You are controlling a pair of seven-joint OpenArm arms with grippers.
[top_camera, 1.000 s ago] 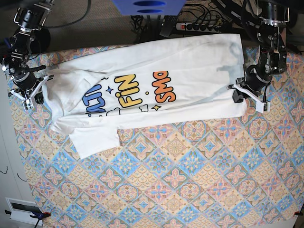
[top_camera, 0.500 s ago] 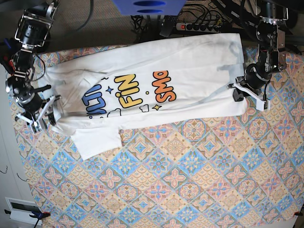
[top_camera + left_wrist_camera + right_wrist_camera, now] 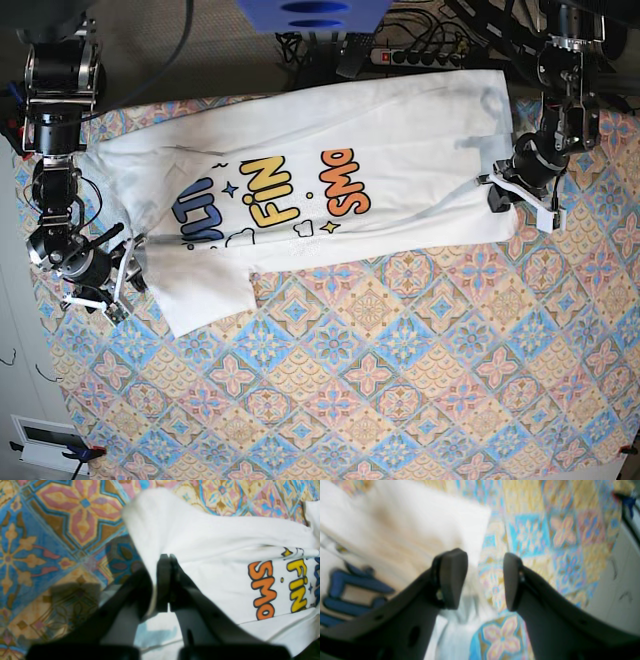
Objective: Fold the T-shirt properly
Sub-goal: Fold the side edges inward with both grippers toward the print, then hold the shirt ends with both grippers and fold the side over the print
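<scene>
T-shirt (image 3: 330, 190) spread print-up along far edge of patterned tablecloth (image 3: 400, 380), lettering partly lost in folds (blue word unreadable). Left gripper (image 3: 163, 585) pinched on hem, cloth edge wedged between fingers. Right gripper (image 3: 485, 580) jaws apart, empty beside sleeve; view blurred.

We see the T-shirt (image 3: 330, 190) spread across the far part of the table (image 3: 400, 380); the left gripper (image 3: 520, 200) sits at its right edge, the right gripper (image 3: 112, 280) at its left edge, beside the sleeve (image 3: 205, 295); a power strip (image 3: 420, 55) lies behind the table
</scene>
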